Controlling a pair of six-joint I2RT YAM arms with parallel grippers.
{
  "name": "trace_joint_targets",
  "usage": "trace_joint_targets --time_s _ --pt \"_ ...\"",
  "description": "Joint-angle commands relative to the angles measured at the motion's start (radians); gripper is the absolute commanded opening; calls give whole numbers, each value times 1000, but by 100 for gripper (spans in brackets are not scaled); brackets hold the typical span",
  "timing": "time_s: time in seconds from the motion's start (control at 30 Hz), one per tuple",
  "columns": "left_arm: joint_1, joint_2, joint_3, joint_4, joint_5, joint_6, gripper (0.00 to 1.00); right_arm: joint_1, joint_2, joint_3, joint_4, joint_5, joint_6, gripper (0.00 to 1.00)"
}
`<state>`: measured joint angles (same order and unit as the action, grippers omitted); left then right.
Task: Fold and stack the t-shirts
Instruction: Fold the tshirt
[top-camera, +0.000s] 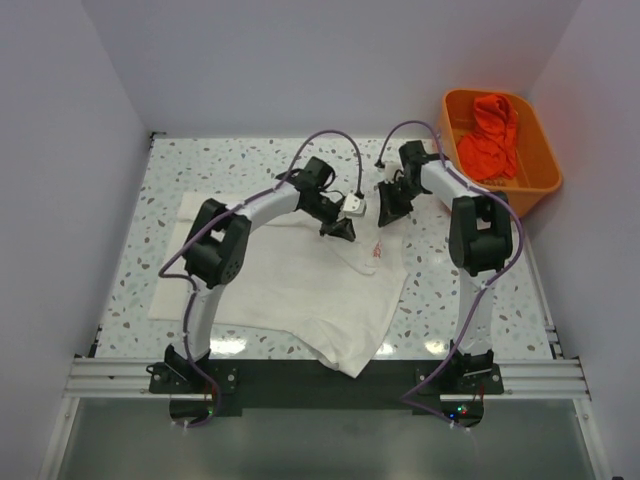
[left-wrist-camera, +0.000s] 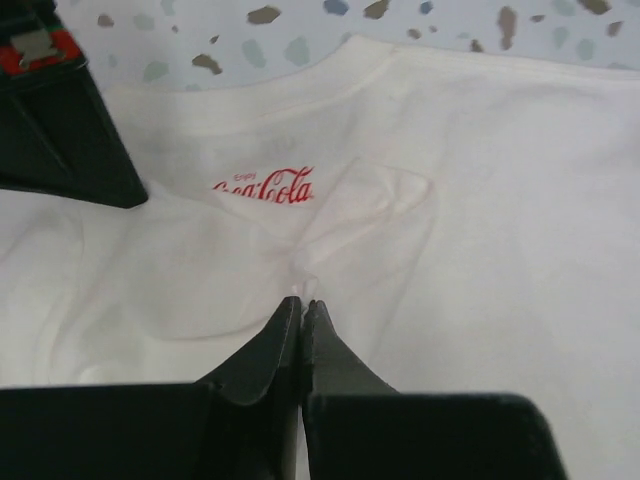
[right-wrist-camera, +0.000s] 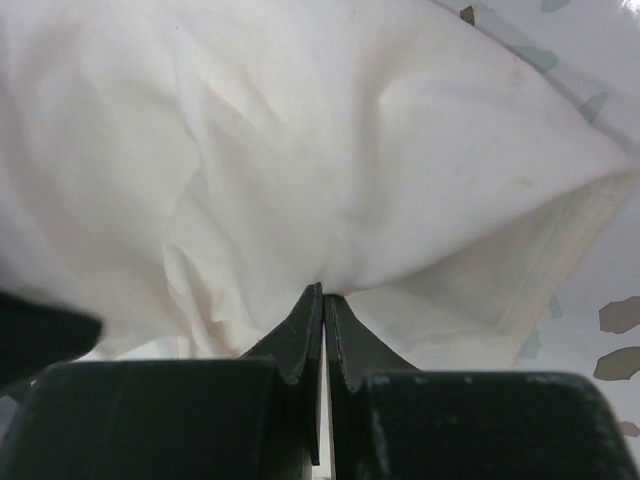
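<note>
Left wrist: left tool (left-wrist-camera: 302, 304) clenched, pinching white t-shirt (left-wrist-camera: 480, 200); right tool (right-wrist-camera: 323, 291) clenched on it, seemingly near sleeve.

in the top view the print (top-camera: 377, 249) is too small to be read, and the far edge of the shirt (top-camera: 300, 290) is partly covered by the arms (top-camera: 262, 212). in the right wrist view the shirt is cut off at top and left; a dark blur (right-wrist-camera: 40, 335) cannot be identified.

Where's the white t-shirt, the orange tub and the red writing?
white t-shirt (top-camera: 300, 295), top view, its flat middle.
orange tub (top-camera: 526, 196), top view, its near wall.
red writing (left-wrist-camera: 265, 188), left wrist view, middle of the script.
</note>
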<state>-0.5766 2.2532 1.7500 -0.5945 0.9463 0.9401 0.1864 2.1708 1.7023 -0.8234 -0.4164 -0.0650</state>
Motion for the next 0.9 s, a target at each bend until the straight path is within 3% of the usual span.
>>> trace_joint_targets --time_s 0.0,0.27,0.43,0.53,0.73,0.87 --pt "-2 -201 -104 -75 109 174 0 -21 1 49 -43 -42 -21 0" --pt "-2 -225 -167 -402 178 483 0 -33 11 69 -86 -47 -48 0" --pt "6 -270 -270 -504 194 664 0 -33 26 65 -92 -21 -61 0" --pt "7 -287 -337 -476 154 675 0 -33 34 56 -92 -19 -64 0" --pt "56 -293 -396 -291 85 543 32 -31 34 56 -105 -30 -67 0" --pt "104 -331 -395 -211 91 493 41 -31 -3 45 -132 -53 -76 0"
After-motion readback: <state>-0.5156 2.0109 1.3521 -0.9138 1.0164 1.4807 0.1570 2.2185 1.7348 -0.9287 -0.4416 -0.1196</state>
